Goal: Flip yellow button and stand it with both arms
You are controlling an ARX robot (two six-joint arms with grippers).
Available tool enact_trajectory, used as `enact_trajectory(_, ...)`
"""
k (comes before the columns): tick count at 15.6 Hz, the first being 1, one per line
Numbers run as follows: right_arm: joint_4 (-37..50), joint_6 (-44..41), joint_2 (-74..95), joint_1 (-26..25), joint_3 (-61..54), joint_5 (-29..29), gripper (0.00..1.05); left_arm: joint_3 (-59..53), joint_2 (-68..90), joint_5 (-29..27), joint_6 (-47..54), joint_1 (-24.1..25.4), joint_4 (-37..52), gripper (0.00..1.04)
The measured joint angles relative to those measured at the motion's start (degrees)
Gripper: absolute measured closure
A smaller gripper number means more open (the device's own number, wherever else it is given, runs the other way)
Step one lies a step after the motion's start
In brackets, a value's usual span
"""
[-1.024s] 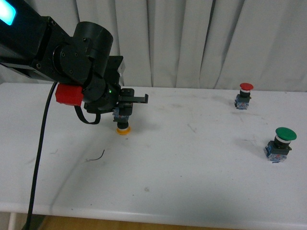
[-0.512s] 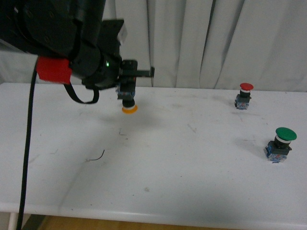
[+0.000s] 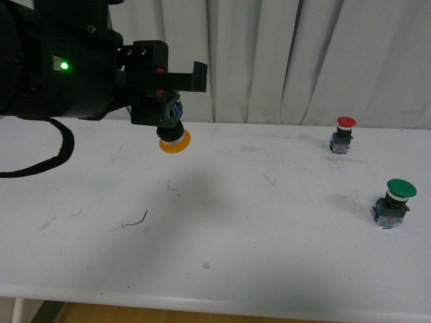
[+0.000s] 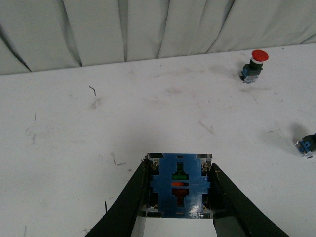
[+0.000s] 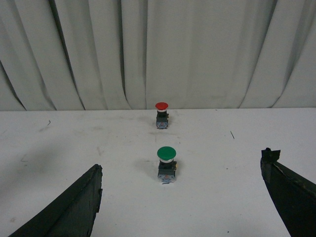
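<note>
Clamping black left gripper (image 4: 180, 170) jaws on the blue base of the small yellow-capped push button (image 3: 174, 136), dangling cap-down above the white table (image 3: 269, 262), likely needing the wide-spread right gripper (image 5: 181, 165) taking the collar squarely.

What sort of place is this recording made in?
Likely a robotics test bench: a scuffed white table, a pale curtain backdrop, and a red button and green button set out as props.
</note>
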Motion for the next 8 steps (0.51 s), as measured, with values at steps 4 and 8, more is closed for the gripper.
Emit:
enact_trajectory(4,0.0,0.0,0.0,0.0,0.0,0.0,0.06,-3.08,-1.29,9.2,-7.39,3.39,8.02,0.74)
enact_trajectory(8,0.0,0.0,0.0,0.0,0.0,0.0,0.06,-10.82,-0.74,27.39,-30.88,9.05,31.63,0.74)
